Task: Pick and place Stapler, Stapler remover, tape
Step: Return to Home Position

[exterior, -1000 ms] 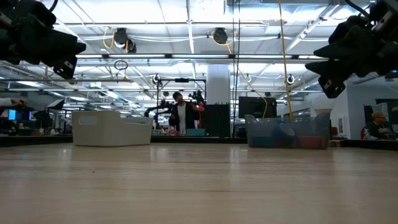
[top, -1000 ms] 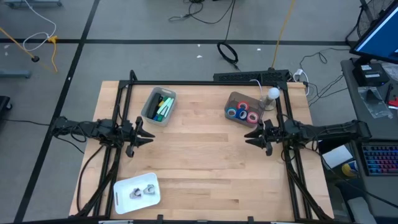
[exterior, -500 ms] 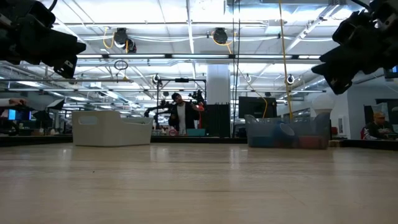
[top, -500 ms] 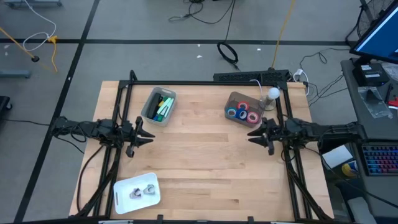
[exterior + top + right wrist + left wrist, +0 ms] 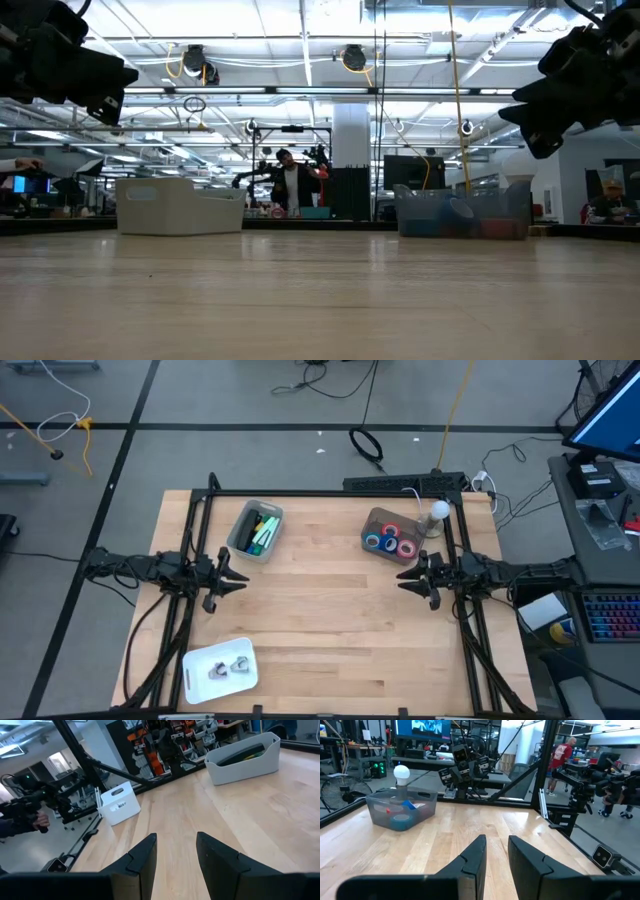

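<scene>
Left gripper (image 5: 240,573) and right gripper (image 5: 401,576) hung empty, fingers parted, at opposite sides of the table (image 5: 320,620). Markers (image 5: 263,530) lay in the grey bin (image 5: 240,532), the tape (image 5: 391,544) in the clear bin (image 5: 371,519), staple removers (image 5: 228,666) in the white bin (image 5: 191,661). Each tape roll looked light, stiff and smooth; pinching across its ring wall seemed safest.

- table (image 5: 330,620) under the jaws: pale smooth wood
- clear bin (image 5: 422,805) ahead of left jaws: glossy plastic
- white bin (image 5: 120,806) ahead of right jaws: matt plastic
</scene>
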